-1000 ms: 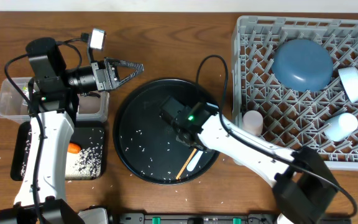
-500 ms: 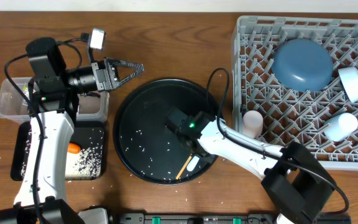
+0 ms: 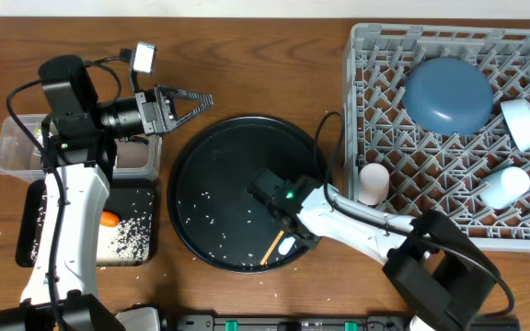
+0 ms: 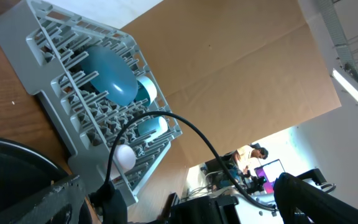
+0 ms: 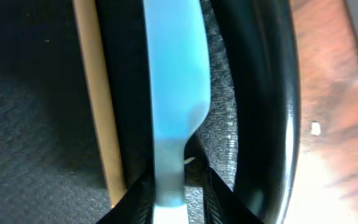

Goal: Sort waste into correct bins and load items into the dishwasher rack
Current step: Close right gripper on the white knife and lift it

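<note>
- From above: the white spoon point(image 3: 286, 246) lies on the round black tray point(image 3: 212, 152), near the edge closest to the robot. The wooden chopstick point(image 3: 271, 247) lies just beside it.
- Both lie on a slant, and the far ends lean toward the dishwasher rack point(image 3: 375, 55).
- The right gripper point(image 3: 289, 236) is right over the spoon. The right arm is much the nearer one.
- The left gripper point(image 3: 194, 98) is wide open, holds nothing, and is well apart from the spoon, off beside the tray's far-left rim.
- The rack already has the dark-blue bowl point(image 3: 449, 95) and some cups in it.
- Since a second ago, the right gripper has come down to the spoon. The left arm has not moved.
- Left wrist view: it looks across at the rack and the bowl. Its own fingers point(image 4: 319, 199) are spread far apart with nothing between them. The spoon does not show here.
- Right wrist view: the spoon runs straight away from the gripper, in line with it.
- The spoon's thin end sits between the two fingers point(image 5: 137, 200), which are close in on each side.
- I cannot tell if they are pinching it yet.
- The chopstick is just to one side, outside the fingers, so it looks like only the spoon would come up.
</note>
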You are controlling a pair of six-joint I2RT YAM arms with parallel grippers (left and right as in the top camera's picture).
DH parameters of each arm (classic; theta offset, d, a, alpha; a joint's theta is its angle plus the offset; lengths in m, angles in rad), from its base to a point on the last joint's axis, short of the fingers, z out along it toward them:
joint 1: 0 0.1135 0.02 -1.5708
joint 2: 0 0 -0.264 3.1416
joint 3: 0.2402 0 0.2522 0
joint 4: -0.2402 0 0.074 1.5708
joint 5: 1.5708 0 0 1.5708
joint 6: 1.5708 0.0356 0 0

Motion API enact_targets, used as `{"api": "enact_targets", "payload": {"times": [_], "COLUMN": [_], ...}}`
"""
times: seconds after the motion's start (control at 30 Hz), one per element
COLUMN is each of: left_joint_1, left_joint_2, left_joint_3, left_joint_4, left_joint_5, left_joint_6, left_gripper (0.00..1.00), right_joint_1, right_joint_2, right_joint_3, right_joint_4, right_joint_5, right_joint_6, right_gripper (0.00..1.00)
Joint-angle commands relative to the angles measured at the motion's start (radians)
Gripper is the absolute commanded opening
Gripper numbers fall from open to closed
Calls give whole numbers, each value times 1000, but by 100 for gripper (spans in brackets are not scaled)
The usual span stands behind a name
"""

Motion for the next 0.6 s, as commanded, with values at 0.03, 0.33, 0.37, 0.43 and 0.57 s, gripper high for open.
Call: {"api": "enact_targets", "payload": {"times": [0.03,0.33,0.37,0.43,0.57], "left_joint_1": [3,3,3,3,3], "left_joint_2": [2,2,2,2,2], "left_joint_3": [2,2,2,2,2], "left_joint_4": [1,1,1,1,1], "left_joint_5": [10,10,10,10,10], "left_joint_6": [17,17,17,17,17], "left_gripper": [98,98,98,98,98], "right_joint_1": [5,4,4,4,4], "right_joint_2": [14,12,12,7,-10], "right_joint_3": [-72,-77,-73,-60,-16], "right_joint_4": [95,54,36,11,-38], "right_joint_5": [-1,80,91,113,140], "right_joint_6": [26,-58,-61,-92,-131], "right_gripper": [21,1,1,1,1]}}
